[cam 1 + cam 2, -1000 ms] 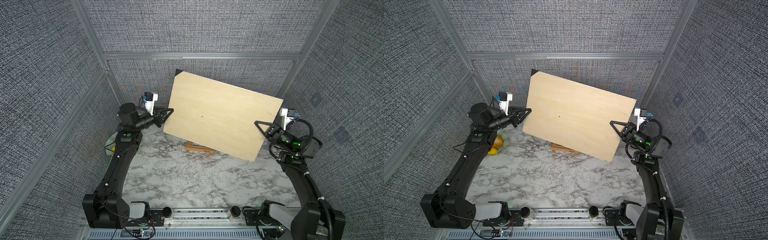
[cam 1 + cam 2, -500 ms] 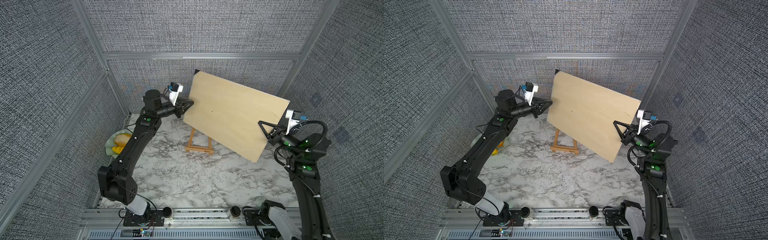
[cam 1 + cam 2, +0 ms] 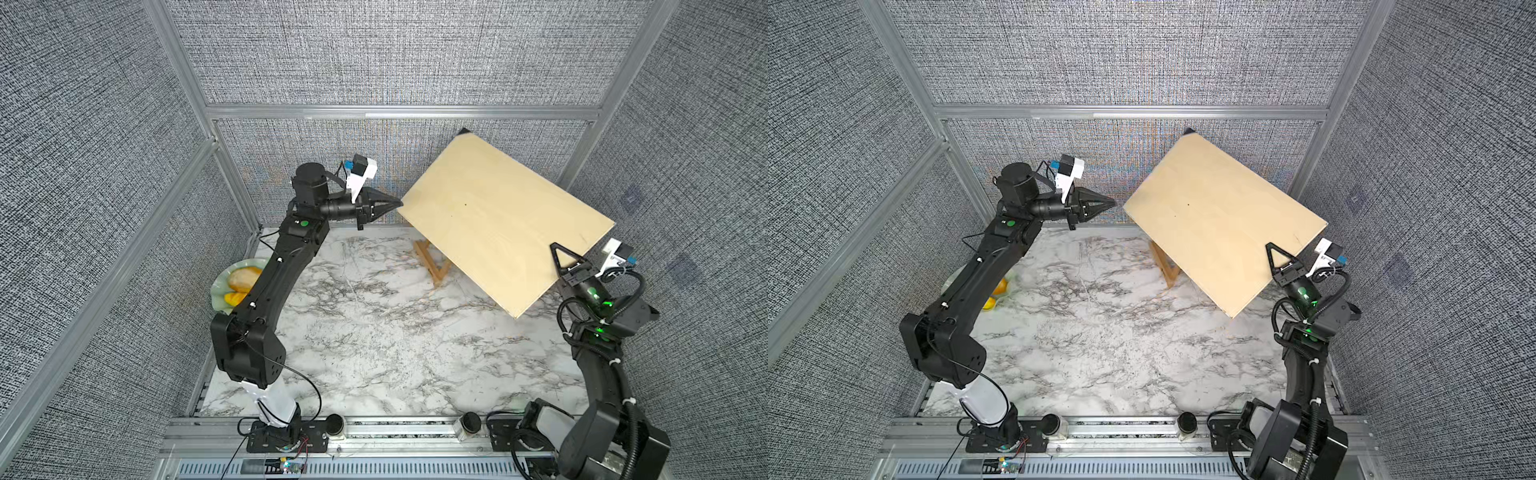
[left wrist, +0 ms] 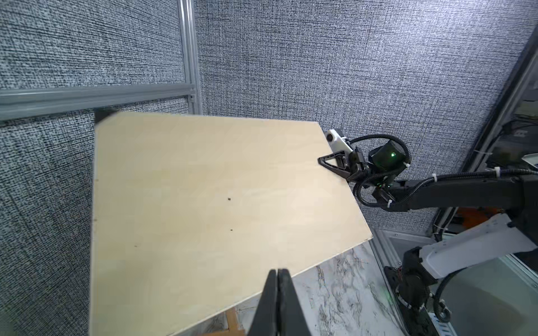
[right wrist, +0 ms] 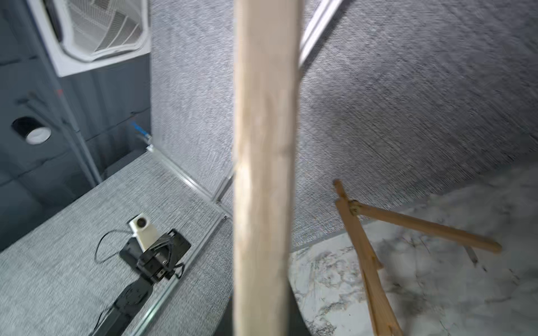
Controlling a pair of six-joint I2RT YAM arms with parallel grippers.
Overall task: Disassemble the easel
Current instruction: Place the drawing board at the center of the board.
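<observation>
Below the right gripper [image 3: 559, 258] and toward the left one, the small orange-brown wooden A-frame easel [image 3: 432, 266] stands on the white, grey-veined marble tabletop [image 3: 374, 332]. It is half hidden under the large pale rectangular plywood board [image 3: 498, 232]. In the right wrist view it is upright with its rear leg splayed, and apart from the board.

The right gripper is clamped on the board's edge and holds it tilted above the easel. Whether the board's lowest corner clears the marble cannot be told. The left gripper [image 3: 1111, 202] has its jaws pressed together on nothing and hovers just beside the board's nearest corner, with a gap showing in a top view.

The step in hand appears to be clearing the board off the stand, with the easel itself already shifted and turned. The next move likely calls for laying the board on bare marble well away from the easel. The left jaws would then have to part before reaching down for a slat.

The board is the main obstacle, since it overhangs the easel and blocks any reach from above. A pale green plate [image 3: 220, 291] of yellow food sits behind the left arm, well apart from both grippers and out of the way.
</observation>
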